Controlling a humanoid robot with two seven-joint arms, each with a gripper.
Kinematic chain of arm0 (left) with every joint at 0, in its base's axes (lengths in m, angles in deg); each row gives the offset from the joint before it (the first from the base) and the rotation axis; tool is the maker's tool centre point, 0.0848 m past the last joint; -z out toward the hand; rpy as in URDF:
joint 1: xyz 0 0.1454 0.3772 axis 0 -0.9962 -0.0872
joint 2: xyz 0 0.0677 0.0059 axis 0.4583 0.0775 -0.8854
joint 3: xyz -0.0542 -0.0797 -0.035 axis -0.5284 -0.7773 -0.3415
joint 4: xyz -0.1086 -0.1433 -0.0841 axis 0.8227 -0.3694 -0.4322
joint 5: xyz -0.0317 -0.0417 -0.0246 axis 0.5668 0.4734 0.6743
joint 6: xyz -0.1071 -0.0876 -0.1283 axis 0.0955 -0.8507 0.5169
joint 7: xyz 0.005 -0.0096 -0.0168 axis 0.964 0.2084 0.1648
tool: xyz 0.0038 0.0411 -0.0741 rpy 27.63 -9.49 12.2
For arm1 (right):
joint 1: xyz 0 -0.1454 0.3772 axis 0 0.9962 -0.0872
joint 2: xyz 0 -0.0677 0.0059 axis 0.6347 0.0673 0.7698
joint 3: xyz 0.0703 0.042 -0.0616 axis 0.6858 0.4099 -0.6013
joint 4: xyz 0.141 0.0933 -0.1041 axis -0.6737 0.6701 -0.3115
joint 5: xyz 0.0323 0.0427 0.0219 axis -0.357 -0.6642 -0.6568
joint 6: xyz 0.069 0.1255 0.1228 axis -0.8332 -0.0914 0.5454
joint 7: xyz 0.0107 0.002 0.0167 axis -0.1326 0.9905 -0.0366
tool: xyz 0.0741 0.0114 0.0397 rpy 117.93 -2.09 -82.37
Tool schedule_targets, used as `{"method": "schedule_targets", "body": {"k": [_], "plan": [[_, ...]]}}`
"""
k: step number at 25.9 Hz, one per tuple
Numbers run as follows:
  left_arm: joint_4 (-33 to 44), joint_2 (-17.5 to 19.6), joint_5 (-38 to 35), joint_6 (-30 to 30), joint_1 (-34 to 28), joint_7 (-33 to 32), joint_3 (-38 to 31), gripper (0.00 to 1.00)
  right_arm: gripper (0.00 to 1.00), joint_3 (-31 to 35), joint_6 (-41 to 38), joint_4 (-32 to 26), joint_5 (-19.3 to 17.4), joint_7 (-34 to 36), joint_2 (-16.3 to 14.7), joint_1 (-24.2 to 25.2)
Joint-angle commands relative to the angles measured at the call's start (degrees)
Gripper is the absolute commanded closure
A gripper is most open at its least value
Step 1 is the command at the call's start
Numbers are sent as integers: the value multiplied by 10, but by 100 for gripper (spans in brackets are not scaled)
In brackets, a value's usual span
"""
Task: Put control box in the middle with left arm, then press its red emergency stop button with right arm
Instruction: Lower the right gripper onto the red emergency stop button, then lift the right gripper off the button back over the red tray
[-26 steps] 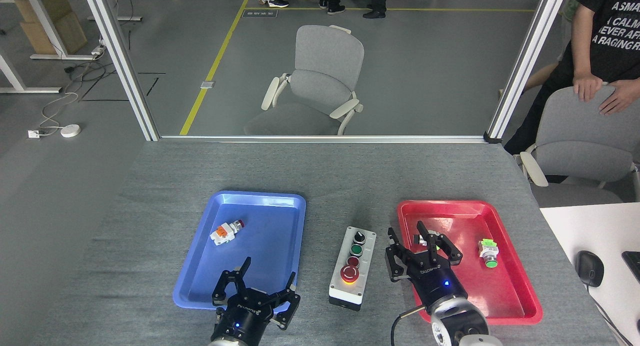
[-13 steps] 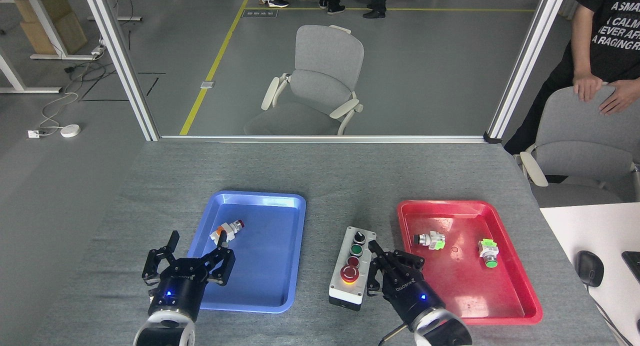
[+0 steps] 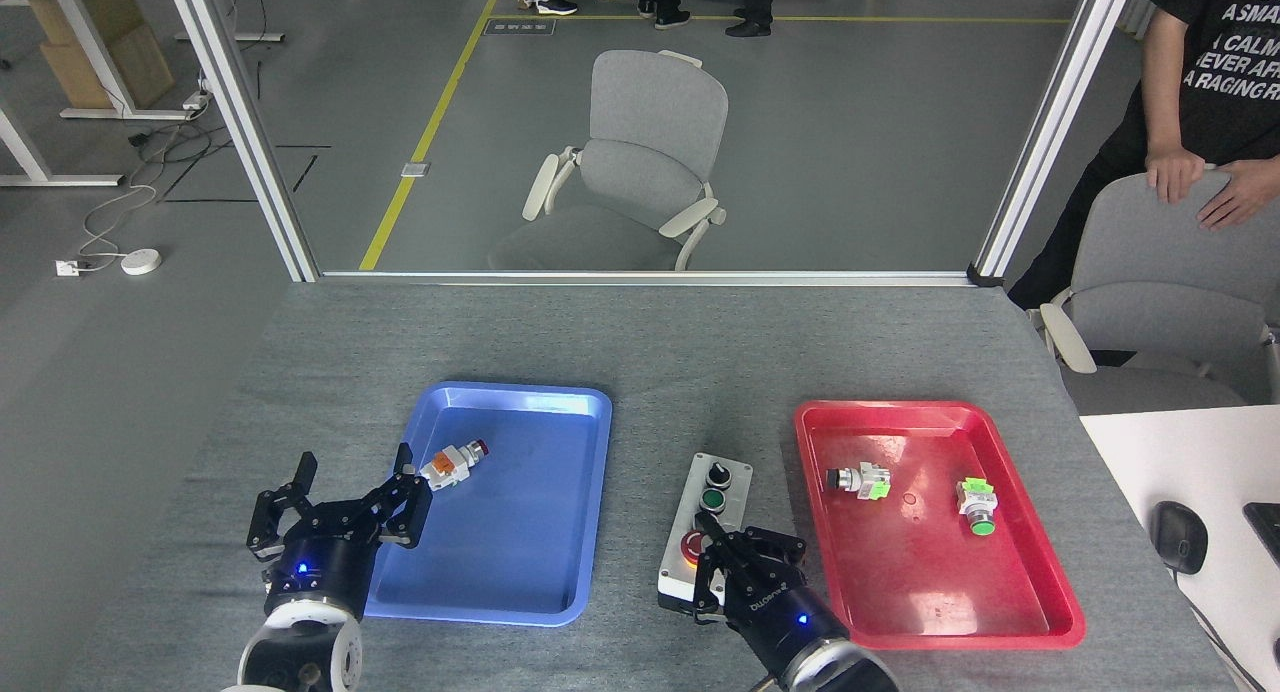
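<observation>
The light-grey control box (image 3: 738,492) lies lengthwise on the speckled grey tabletop (image 3: 680,372), in the middle between the two trays. Its black knob (image 3: 717,470) and green button (image 3: 713,499) show. The red emergency stop button (image 3: 690,548) peeks out at the box's near end, with a yellow glow below it. My right gripper (image 3: 728,550) is over that near end, fingers drawn together, its tips right at the button and covering part of it. My left gripper (image 3: 350,477) hangs open over the blue tray's left edge, holding nothing.
The blue tray (image 3: 500,392) holds a small white-orange switch part (image 3: 453,462). Two green-marked switch parts (image 3: 860,480) (image 3: 977,504) lie in the red tray (image 3: 940,412). A white table with a mouse (image 3: 1178,537) is at right. A person (image 3: 1200,92) stands behind a grey chair (image 3: 1160,312).
My right gripper has swung left from the red tray onto the box's near end and drawn its fingers together. My left gripper has moved left, from the blue tray's near edge to its left edge.
</observation>
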Motion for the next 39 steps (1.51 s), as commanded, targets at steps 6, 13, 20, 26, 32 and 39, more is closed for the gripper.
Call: {"method": "schedule_targets", "body": {"k": [6,13,20,26,32,39], "plan": [[-1,-11,0,-3,-1,4,0,1,100,-17,16,61,1,1,7,-6],[-1,-13,1,-4,-1,4,-1,1,100,-11,28,66,-7,7,-1,-6],[-1,-13,1,-2,-1,6,0,1,76,38,108,-32,-65,19,-2,-7],[-2,-13,0,-2,-3,27,1,1,8,124,118,-40,-71,21,-2,-6],[-13,-13,1,-2,-3,90,1,1,3,176,122,-45,-71,23,-11,-8],[-19,-14,1,2,-2,81,2,1,3,207,118,-55,-71,23,-24,-4]]}}
